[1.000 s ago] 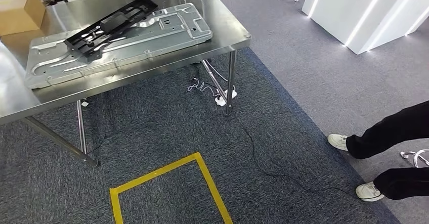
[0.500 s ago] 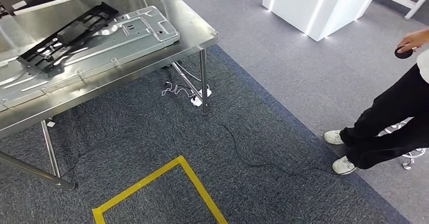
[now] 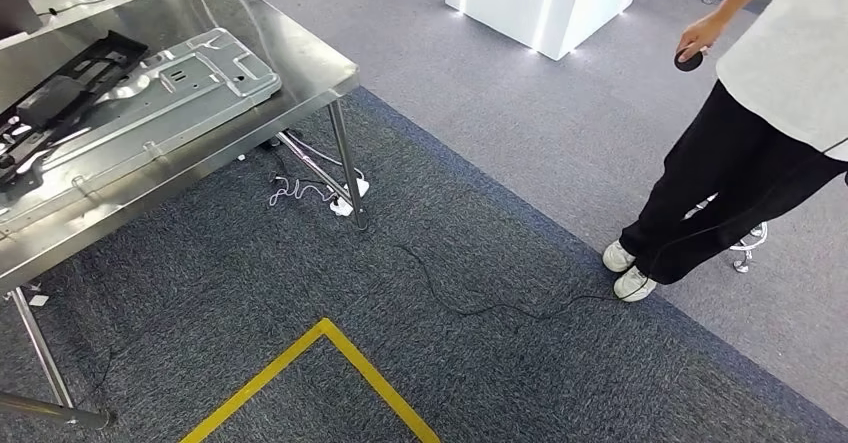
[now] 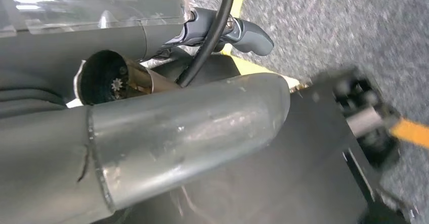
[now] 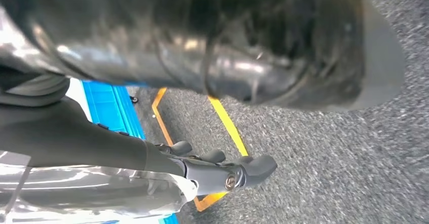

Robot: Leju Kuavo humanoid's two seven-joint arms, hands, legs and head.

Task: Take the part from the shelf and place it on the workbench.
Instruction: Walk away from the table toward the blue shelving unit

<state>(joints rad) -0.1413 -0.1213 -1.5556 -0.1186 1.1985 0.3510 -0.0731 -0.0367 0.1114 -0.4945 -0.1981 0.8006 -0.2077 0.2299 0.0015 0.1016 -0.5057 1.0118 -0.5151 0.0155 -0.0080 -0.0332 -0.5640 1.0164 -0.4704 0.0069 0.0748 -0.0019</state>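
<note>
Both hands, left (image 4: 243, 32) and right (image 5: 222, 171), are hanging empty over the carpet with fingers loosely apart, holding nothing, while a black part (image 3: 60, 93) is lying on a metal panel (image 3: 170, 98) on the counter (image 3: 300, 63), a person (image 3: 740, 153) standing nearby.

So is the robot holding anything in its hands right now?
No. The left hand and the right hand hang over the carpet with nothing in them. The black part lies on the workbench.
</note>
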